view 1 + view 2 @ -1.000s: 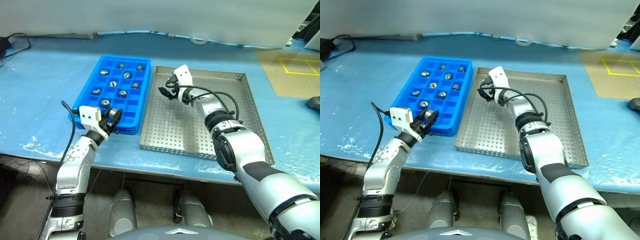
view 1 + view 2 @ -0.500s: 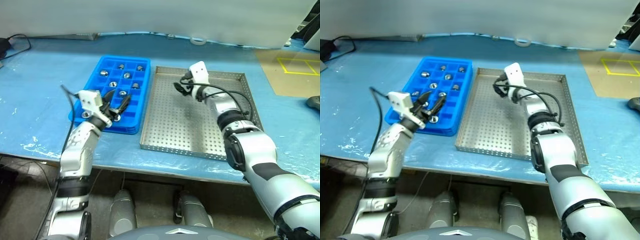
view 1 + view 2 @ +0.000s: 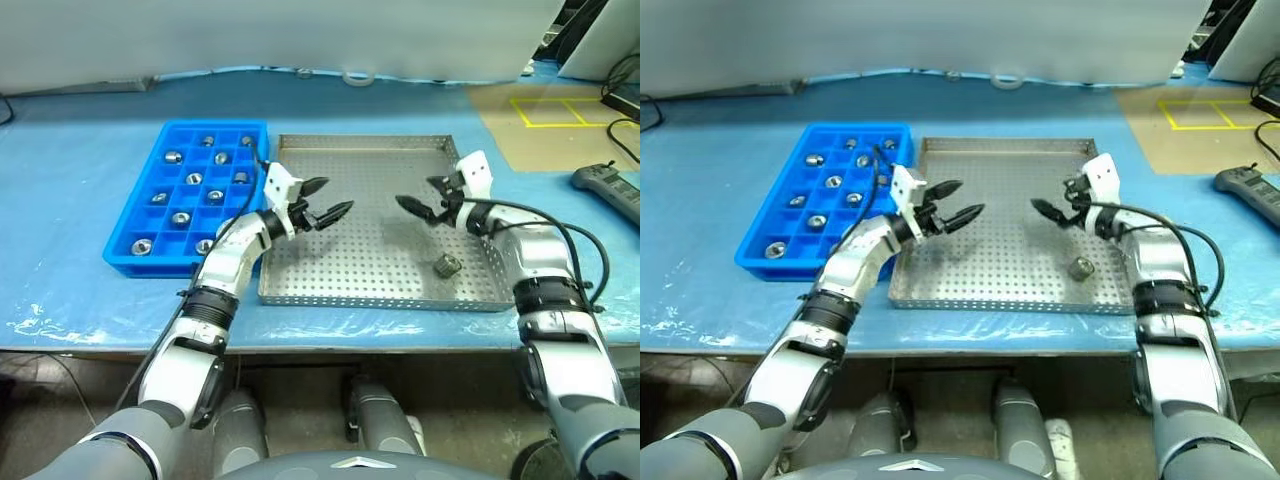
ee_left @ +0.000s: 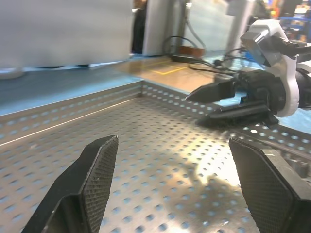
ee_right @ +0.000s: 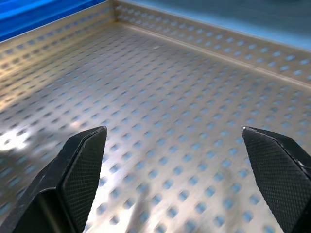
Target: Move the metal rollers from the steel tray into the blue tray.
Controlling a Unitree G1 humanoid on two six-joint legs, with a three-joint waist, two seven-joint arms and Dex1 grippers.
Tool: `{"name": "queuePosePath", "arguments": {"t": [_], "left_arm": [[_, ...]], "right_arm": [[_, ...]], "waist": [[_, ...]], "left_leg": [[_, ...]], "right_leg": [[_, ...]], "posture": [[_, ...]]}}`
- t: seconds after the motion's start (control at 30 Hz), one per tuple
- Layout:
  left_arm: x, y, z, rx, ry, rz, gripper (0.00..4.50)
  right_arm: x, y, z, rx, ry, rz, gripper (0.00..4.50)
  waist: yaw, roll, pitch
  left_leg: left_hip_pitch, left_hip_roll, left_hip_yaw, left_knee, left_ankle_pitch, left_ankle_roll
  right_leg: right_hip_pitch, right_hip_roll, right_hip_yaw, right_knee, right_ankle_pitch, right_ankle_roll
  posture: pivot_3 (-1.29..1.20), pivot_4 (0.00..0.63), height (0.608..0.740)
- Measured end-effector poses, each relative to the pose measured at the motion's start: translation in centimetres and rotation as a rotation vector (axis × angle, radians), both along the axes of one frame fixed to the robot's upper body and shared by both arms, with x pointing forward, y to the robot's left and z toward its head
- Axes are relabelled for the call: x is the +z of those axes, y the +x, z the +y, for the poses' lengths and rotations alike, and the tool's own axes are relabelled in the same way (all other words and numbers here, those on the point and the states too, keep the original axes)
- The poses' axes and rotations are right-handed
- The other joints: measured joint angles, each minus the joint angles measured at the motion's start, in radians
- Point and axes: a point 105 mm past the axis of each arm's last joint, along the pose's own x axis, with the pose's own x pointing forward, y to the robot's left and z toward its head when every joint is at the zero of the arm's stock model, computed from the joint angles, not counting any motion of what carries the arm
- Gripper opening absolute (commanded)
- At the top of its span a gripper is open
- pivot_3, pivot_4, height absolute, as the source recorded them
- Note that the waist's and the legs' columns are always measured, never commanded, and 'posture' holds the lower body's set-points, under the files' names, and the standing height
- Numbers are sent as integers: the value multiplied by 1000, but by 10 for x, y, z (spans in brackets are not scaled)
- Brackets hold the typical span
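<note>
A pale blue plastic sheet [image 3: 80,215] covers the table. It looks shiny and a bit wrinkled near the front edge. At the back lies a small ring of clear tape [image 3: 357,76]. Far to the right sits a brown board [image 3: 545,135] with yellow lines [image 3: 545,112] on it. A dark remote-like thing [image 3: 606,186] rests near that edge, with black cables [image 3: 622,100] behind it.

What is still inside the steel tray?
One metal roller lies on the steel tray floor near its right front corner. Both arms hang over the tray and may cover small patches of floor.
</note>
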Motion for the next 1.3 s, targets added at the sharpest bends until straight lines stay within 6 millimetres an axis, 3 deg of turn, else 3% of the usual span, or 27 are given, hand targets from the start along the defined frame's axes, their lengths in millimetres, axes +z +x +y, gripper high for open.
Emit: {"name": "queuePosePath", "arguments": {"t": [0.13,0.3,0.4,0.63,0.73,0.93,1.13,1.3], "left_arm": [[-3,-2,-2,-16,5,0,3986],[-17,-8,7,-7,14,32,3986],[-19,-8,16,14,19,41,3986],[-19,-11,19,26,11,48,3986],[-22,-14,19,27,9,53,3986],[-24,-16,20,38,10,57,3986],[-25,-17,23,53,8,58,3986],[-27,-19,24,59,10,61,3986]], "right_arm": [[-9,-18,-8,25,-60,86,4485],[-31,-46,-5,123,-83,222,4485],[-45,-60,-14,158,-181,301,4485],[-54,-57,-19,151,-277,303,4485],[-55,-57,-23,146,-306,305,3926],[-53,-62,-41,132,-362,316,1904],[-52,-61,-56,122,-374,331,1771],[-50,-62,-44,157,-282,366,1771]], "waist": [[-3,-1,0],[-4,-1,0],[-3,-1,0],[-7,-4,-3],[-5,-4,-3],[8,-4,-3],[2,-5,-4],[-1,-5,-4]], "left_leg": [[5,-1,2,1,-2,-3],[5,-2,2,1,-3,-2],[4,-2,2,0,-4,0],[5,-2,4,1,-6,3],[5,-2,4,1,-6,2],[4,-3,4,0,-7,5],[5,-2,5,0,-9,6],[6,-2,5,1,-9,6]], "right_leg": [[4,0,3,-1,1,0],[6,0,5,-5,2,1],[6,0,5,-8,2,1],[10,-1,5,-13,2,0],[10,-1,6,-13,2,0],[12,-1,6,-15,2,1],[13,-2,6,-16,2,1],[12,-2,6,-15,2,1]], "posture": [[-543,150,740],[-524,150,740],[-515,150,740],[-502,150,740],[-497,150,740],[-477,150,740],[-469,150,740],[-477,150,740]]}}
